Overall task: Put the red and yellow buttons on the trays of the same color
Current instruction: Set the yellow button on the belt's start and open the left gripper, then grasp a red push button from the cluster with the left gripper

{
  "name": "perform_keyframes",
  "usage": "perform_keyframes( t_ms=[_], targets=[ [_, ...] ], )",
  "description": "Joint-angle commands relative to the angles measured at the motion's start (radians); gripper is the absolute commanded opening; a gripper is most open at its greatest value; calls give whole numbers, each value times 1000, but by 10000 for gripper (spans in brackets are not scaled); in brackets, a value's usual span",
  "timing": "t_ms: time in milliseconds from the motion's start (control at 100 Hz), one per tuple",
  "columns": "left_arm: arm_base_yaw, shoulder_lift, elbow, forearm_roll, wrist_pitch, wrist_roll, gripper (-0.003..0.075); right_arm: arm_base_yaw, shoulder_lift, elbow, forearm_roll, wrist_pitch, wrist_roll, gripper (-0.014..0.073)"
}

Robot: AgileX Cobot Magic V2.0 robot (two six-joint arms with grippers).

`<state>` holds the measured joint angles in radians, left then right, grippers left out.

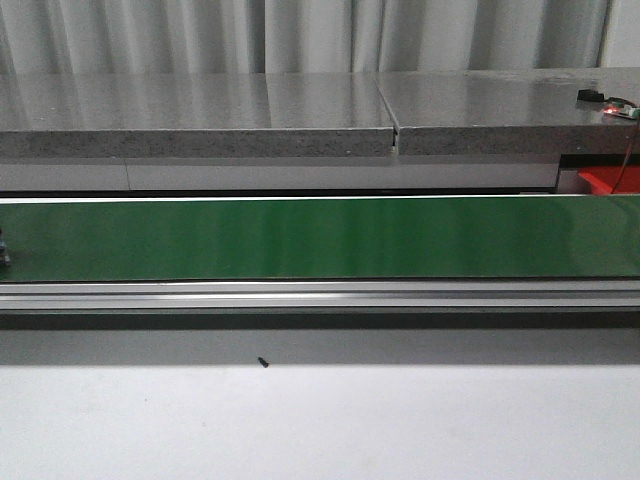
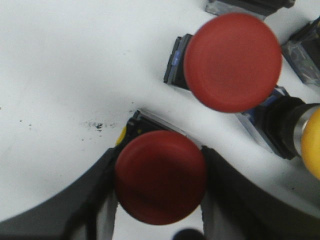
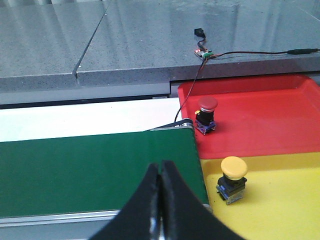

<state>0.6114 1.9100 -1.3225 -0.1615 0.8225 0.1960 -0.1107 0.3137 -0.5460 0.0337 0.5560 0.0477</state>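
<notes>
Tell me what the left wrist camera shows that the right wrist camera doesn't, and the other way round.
Only the left wrist view shows loose buttons on a white surface: a red button between the left pincer fingers, a second red button, and a yellow button at the edge. Only the right wrist view shows the green belt, a red tray holding a red-capped button, a yellow tray holding a yellow-capped button, and the shut right pincer. Both show red and yellow buttons, though different ones.

Between my left pincer's (image 2: 160, 192) matt black fingers (image 2: 227, 192) sits a smooth, matt red plastic button (image 2: 160, 176).
</notes>
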Motion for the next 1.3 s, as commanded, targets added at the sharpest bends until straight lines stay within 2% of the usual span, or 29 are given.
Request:
perform_keyframes(
  t_ms=[0, 290, 500, 670, 970, 1290],
  targets=[
    [5, -72, -28, -7, -8, 3, 219, 2, 6, -26, -5, -71, -5, -59],
    [3, -207, -28, -9, 80, 3, 219, 2, 6, -26, -5, -71, -5, -59],
    [3, -345, -28, -66, 89, 3, 219, 2, 6, -26, -5, -71, -5, -59],
    [-58, -421, -28, -82, 93, 12, 219, 2, 6, -26, -5, -71, -5, -59],
    [-227, -392, -28, -84, 104, 40, 219, 2, 6, -26, -5, -71, -5, -59],
    [-284, -302, -28, -86, 86, 40, 219, 2, 6, -26, -5, -71, -5, -59]
  ],
)
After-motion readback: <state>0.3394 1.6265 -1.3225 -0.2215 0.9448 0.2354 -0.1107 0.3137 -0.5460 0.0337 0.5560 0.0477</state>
